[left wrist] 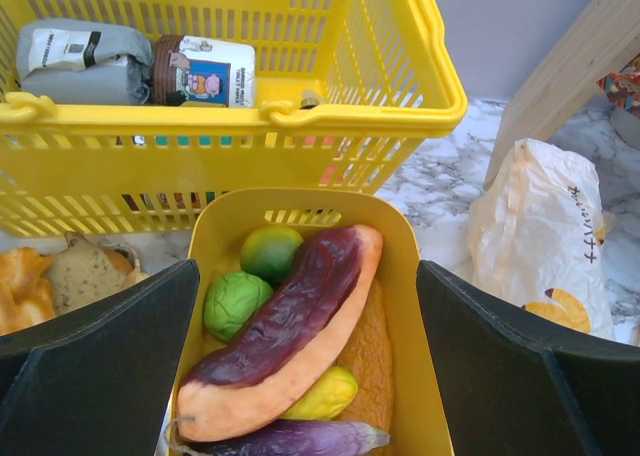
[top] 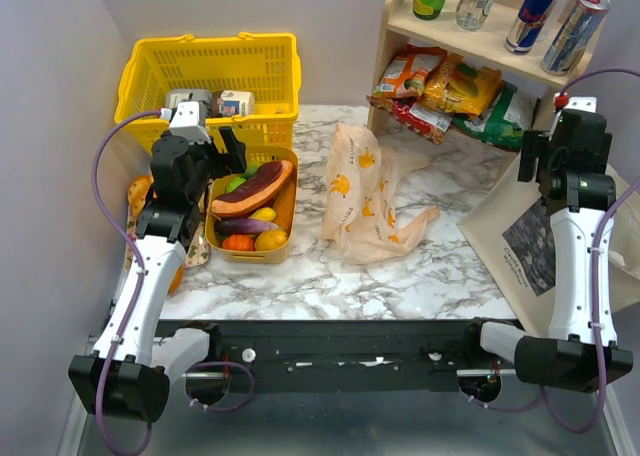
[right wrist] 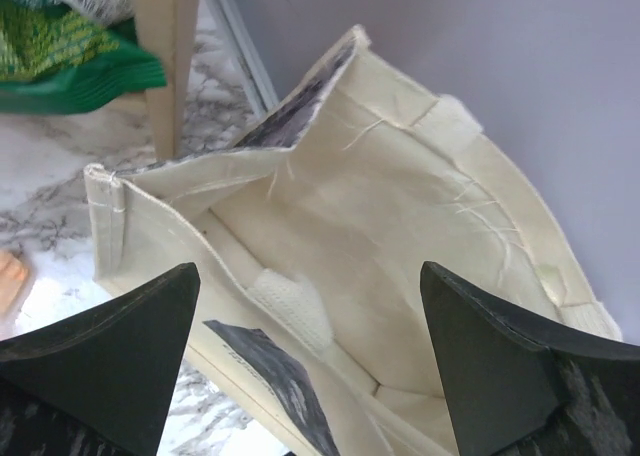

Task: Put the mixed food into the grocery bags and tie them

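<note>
A small yellow tray (top: 287,181) holds the mixed food: a red-brown long slice (left wrist: 290,336), a purple eggplant (left wrist: 300,438), a lime, a leafy green ball (left wrist: 235,303), a lemon (left wrist: 325,394) and an orange (top: 238,243). My left gripper (left wrist: 307,266) is open and empty well above this tray. The peach plastic bag (top: 365,196) lies crumpled in the middle of the table. The beige canvas tote (right wrist: 400,246) lies at the right with its mouth open. My right gripper (right wrist: 308,268) is open and empty over that mouth. Two blue-silver cans (top: 533,14) stand on the shelf.
A yellow shopping basket (top: 210,76) with packets in it stands behind the tray. A wooden shelf (top: 470,38) at the back right holds bottles and snack packets (top: 450,91). Bread loaves (left wrist: 25,286) lie left of the tray. Walls close in on both sides.
</note>
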`<action>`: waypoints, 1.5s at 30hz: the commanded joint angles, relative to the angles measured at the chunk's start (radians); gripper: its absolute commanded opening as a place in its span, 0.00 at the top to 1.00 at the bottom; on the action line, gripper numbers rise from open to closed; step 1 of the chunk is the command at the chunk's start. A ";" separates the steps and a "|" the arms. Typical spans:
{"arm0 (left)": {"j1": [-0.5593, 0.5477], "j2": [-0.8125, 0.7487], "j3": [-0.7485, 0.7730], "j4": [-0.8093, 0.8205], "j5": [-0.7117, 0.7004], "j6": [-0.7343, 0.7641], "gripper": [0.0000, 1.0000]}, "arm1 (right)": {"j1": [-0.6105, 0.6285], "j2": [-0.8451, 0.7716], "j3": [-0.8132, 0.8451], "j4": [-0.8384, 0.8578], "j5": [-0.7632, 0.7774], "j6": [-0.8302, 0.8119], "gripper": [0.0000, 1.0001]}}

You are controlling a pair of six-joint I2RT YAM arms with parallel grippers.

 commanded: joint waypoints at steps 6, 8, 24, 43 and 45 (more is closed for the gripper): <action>0.002 0.004 -0.018 0.029 0.045 0.006 0.01 | -0.007 0.031 -0.157 -0.013 -0.167 0.022 0.20; 0.001 0.003 -0.020 0.030 0.045 0.001 0.01 | -0.007 0.021 -0.140 -0.018 -0.217 0.029 0.31; -0.019 0.032 -0.026 0.043 0.077 -0.017 0.01 | 0.021 -0.110 0.054 -0.193 -0.595 0.112 0.84; -0.027 0.021 -0.026 0.050 0.116 -0.017 0.01 | 0.404 0.047 -0.020 -0.312 -0.543 0.178 0.85; -0.027 0.019 -0.029 0.056 0.129 -0.029 0.01 | 0.432 0.060 -0.011 -0.319 -0.563 0.178 0.85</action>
